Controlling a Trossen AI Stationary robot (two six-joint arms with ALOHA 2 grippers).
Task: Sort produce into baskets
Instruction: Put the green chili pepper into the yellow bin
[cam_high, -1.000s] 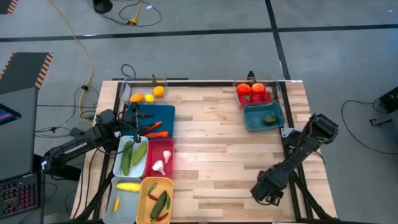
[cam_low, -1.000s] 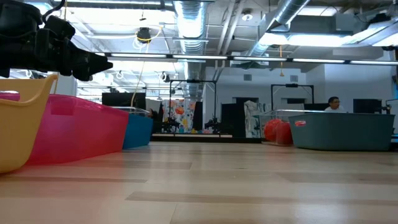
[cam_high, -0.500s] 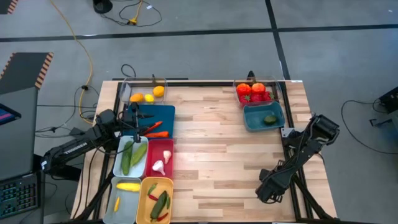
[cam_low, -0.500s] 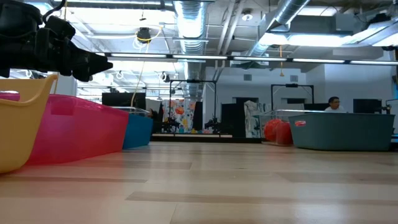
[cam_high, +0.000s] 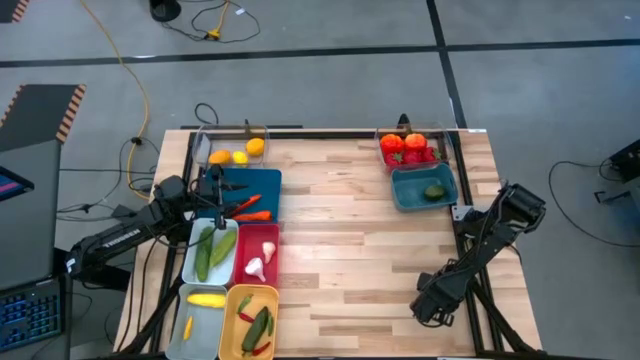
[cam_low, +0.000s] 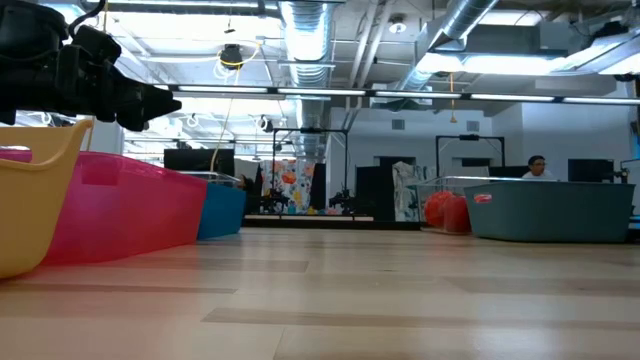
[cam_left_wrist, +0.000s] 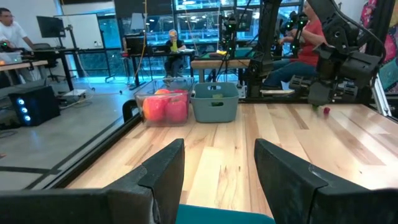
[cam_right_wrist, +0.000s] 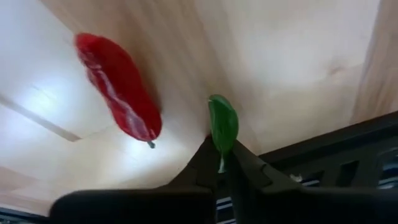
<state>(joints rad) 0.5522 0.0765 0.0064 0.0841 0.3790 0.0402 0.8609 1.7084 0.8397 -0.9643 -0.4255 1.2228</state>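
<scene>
A: Where is the right gripper (cam_high: 432, 303) working?

B: Low at the near right corner of the table (cam_high: 350, 240), close to the edge. Its wrist view shows the fingers pinched together on the tip of a small green chilli (cam_right_wrist: 222, 126), with a red chilli (cam_right_wrist: 118, 86) lying just beside it on the wood, untouched.

A: Is that a good hold?

B: I'd call it thin. The fingers have only the narrow end, and the rest of the green chilli sticks out past them. It looks like a light, smooth plastic toy, so weight is no worry, but a slick tapered tip could squirt out. A grip across the thicker middle would be safer, I think.

A: And the red one?

B: Same sort of thing: small, curved, glossy, probably stiff. Take it across its belly, not the stalk end.

A: The left gripper (cam_high: 215, 190)?

B: It waits over the far left baskets, above the blue bin (cam_high: 262, 186). Its fingers (cam_left_wrist: 163, 176) stand apart with nothing between them.

A: Where would the chillies go?

B: Judging by the contents, the yellow bin (cam_high: 236, 303) at the near left already holds small red and green pieces. That is well apart from the right gripper, right across the table.
</scene>
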